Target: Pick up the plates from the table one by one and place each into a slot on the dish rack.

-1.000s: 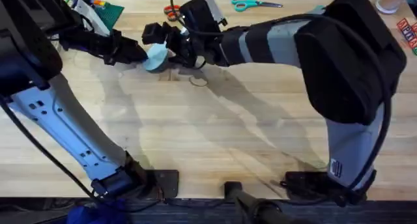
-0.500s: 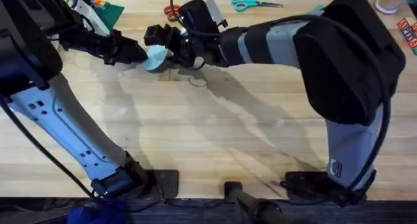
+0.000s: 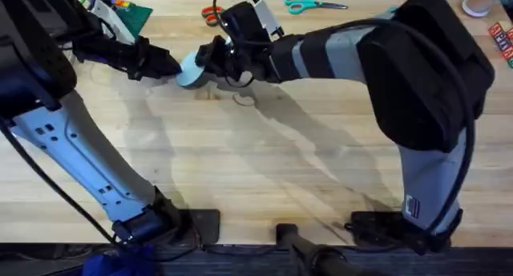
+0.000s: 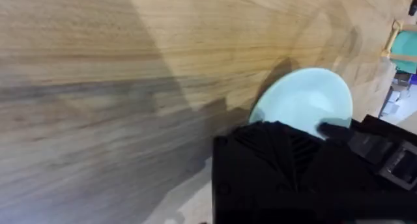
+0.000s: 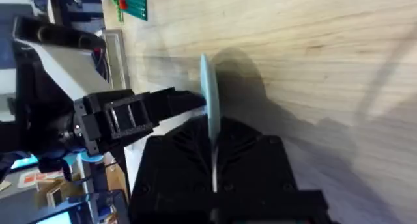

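Right tool (image 3: 200, 59) and light blue plate (image 3: 189, 70), slightly farther left.

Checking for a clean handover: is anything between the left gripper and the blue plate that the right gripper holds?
Nothing visible does. The right gripper holds the light blue plate on edge, jaws closed on its rim. The left gripper still grips the plate's edge, with just bare table below.
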`<state>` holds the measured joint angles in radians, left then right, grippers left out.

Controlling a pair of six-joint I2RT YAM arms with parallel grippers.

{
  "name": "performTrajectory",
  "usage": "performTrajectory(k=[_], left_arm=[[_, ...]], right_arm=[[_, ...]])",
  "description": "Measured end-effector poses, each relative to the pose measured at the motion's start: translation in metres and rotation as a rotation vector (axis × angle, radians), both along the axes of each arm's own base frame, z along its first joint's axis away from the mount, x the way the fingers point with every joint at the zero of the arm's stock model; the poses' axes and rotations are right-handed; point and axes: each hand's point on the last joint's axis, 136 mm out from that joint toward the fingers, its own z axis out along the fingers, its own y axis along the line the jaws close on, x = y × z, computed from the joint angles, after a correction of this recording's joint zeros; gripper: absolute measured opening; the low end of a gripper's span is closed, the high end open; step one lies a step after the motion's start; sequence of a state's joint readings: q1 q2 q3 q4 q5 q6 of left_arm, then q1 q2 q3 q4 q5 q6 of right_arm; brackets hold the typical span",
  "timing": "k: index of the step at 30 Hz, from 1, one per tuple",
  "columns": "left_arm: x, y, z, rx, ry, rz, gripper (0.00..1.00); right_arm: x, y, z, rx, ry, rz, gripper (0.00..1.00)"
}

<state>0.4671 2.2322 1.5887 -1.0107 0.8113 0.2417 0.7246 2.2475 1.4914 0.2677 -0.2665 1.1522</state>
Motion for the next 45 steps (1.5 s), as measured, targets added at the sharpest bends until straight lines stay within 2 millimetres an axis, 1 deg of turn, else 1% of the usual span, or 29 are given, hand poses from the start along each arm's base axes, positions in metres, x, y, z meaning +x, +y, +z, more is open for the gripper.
performTrajectory(k=[16,22,26,29,31,33,35,37,39,41,43,45], left_arm=[[0.0,0.0,0.0,0.001,-0.002,0.0,0.04],[-0.002,-0.001,0.001,-0.004,0.011,-0.002,0.04],[-0.013,-0.001,0.003,0.01,0.07,-0.03,0.04],[-0.02,0.0,0.008,0.031,0.097,-0.059,0.04],[-0.017,0.003,0.015,0.05,0.092,-0.074,0.04],[-0.014,0.005,0.025,0.068,0.08,-0.083,0.04],[-0.012,0.008,0.041,0.097,0.06,-0.092,0.04],[-0.009,0.011,0.065,0.128,0.021,-0.093,0.04],[-0.006,0.012,0.094,0.162,-0.035,-0.091,0.04],[-0.005,0.013,0.129,0.204,-0.11,-0.088,0.04],[-0.008,0.011,0.158,0.238,-0.17,-0.085,0.039],[-0.014,0.007,0.183,0.269,-0.222,-0.086,0.041]], right_arm=[[-0.001,0.001,0.0,0.005,0.004,0.008,0.03],[-0.006,0.003,0.003,0.016,-0.012,0.079,0.03],[-0.008,0.003,0.005,0.019,-0.041,0.141,0.03],[-0.011,0.003,0.007,0.025,-0.061,0.19,0.03],[-0.012,0.003,0.01,0.03,-0.082,0.215,0.03],[-0.011,0.003,0.012,0.03,-0.111,0.238,0.03],[-0.01,0.001,0.013,0.026,-0.137,0.261,0.03],[-0.011,-0.002,0.01,0.007,-0.147,0.282,0.03],[-0.014,-0.009,0.004,-0.032,-0.136,0.304,0.029],[-0.017,-0.019,0.002,-0.076,-0.13,0.324,0.029],[-0.018,-0.029,0.01,-0.108,-0.144,0.342,0.029],[-0.016,-0.04,0.028,-0.131,-0.185,0.359,0.029]])
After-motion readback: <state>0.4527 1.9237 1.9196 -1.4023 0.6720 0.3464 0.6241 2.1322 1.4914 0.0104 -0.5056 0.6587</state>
